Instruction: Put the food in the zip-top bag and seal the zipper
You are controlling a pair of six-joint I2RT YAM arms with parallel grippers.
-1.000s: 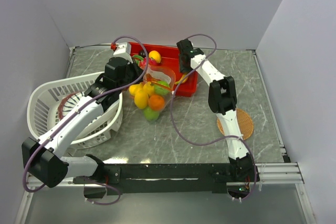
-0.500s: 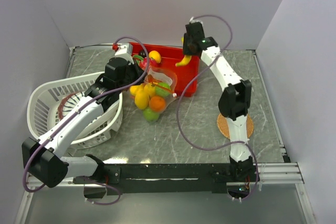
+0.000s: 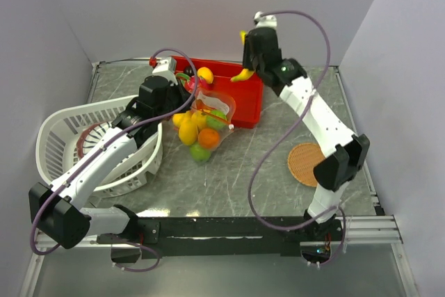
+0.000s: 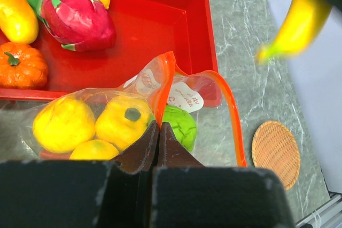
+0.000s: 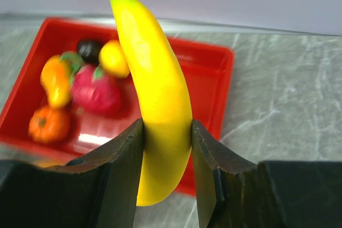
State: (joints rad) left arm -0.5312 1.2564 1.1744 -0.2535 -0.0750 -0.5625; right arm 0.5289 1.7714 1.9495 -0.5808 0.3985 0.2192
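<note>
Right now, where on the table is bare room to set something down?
Bare tabletop lies between the zip-top bag and the woven mat, and along the near edge. Crowded: left half of the red tray, the basket side.

The white left arm (image 3: 104, 154) stretches well above the table, its left gripper (image 4: 158, 127) pinched tight on the clear floppy plastic bag (image 4: 187, 97). The right arm (image 3: 313, 106) reaches high, its right gripper (image 5: 165, 126) squeezing the long yellow banana (image 5: 152, 73).

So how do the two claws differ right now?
The left claw is pinched nearly flat on the rim of the bag, well above the table. The right claw stands wider, clamped on a banana, high above the tray. Both hold something.
</note>
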